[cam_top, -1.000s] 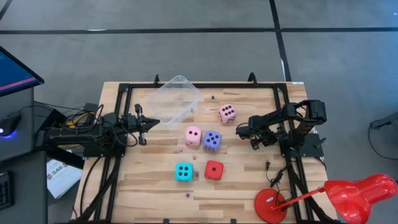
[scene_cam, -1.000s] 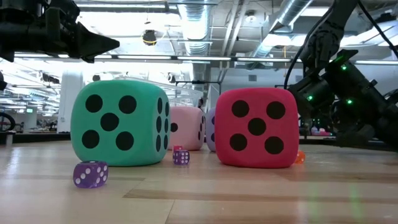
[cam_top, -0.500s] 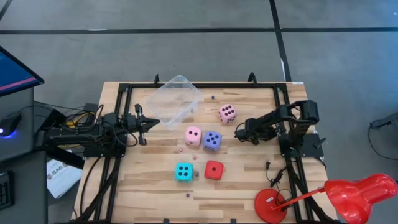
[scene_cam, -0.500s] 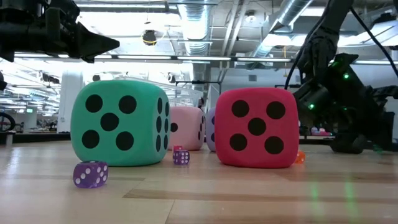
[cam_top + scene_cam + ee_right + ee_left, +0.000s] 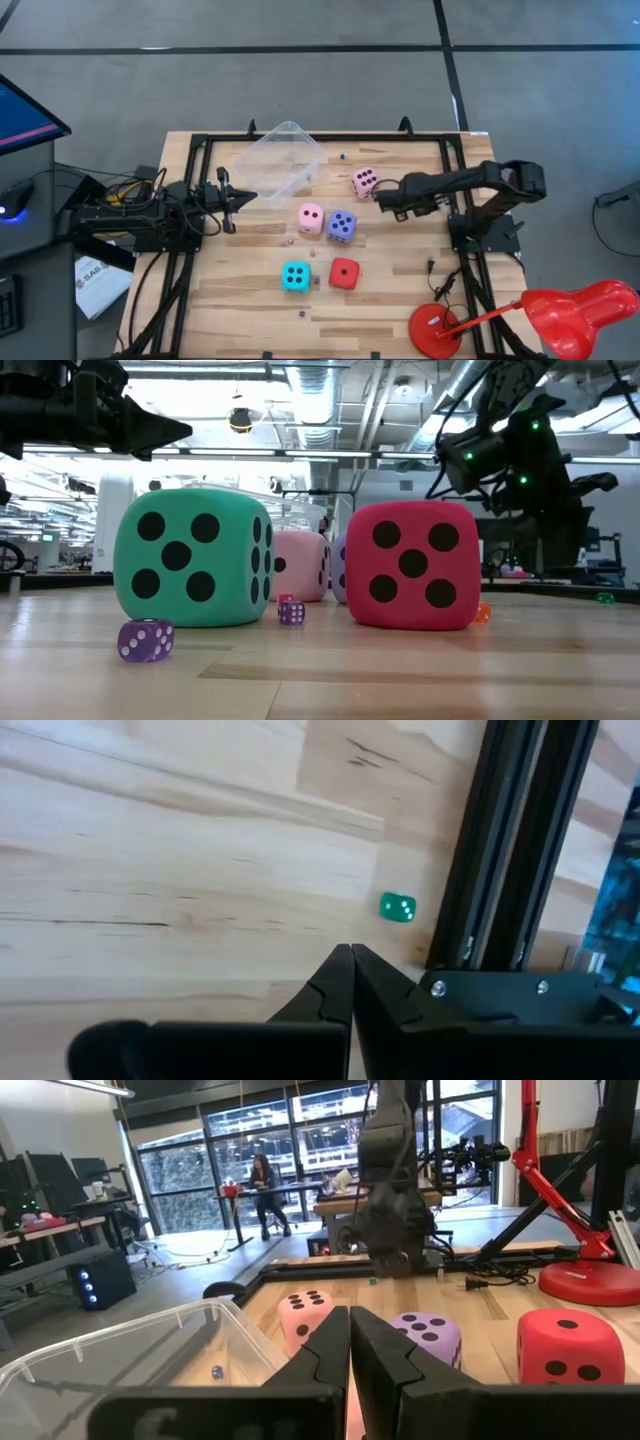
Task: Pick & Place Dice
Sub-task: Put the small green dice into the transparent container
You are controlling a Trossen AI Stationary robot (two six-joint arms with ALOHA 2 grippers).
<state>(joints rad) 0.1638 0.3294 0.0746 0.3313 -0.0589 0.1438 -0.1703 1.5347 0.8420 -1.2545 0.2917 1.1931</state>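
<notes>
Five big dice rest on the wooden table: a pale pink one [image 5: 365, 181] far right of centre, a second pink one [image 5: 311, 217], a violet-blue one [image 5: 341, 225], a cyan one [image 5: 295, 276] and a red one [image 5: 344, 273]. My right gripper [image 5: 382, 200] hangs shut above the table, just right of the far pink die, with nothing between its fingers [image 5: 351, 952]. At the table's left, my left gripper [image 5: 235, 198] waits level and shut [image 5: 349, 1312], beside the clear tub [image 5: 280, 160].
Tiny dice lie scattered: a purple one [image 5: 146, 639] near the front, a green one [image 5: 398, 907] beside the black frame rail [image 5: 510, 850], and an orange one [image 5: 482, 612]. A red desk lamp [image 5: 560, 315] stands at the near right corner.
My right gripper has risen from the table and swung toward the far pink die, up and toward the table's left, its arm stretching out. It has stayed shut. No die has moved.
</notes>
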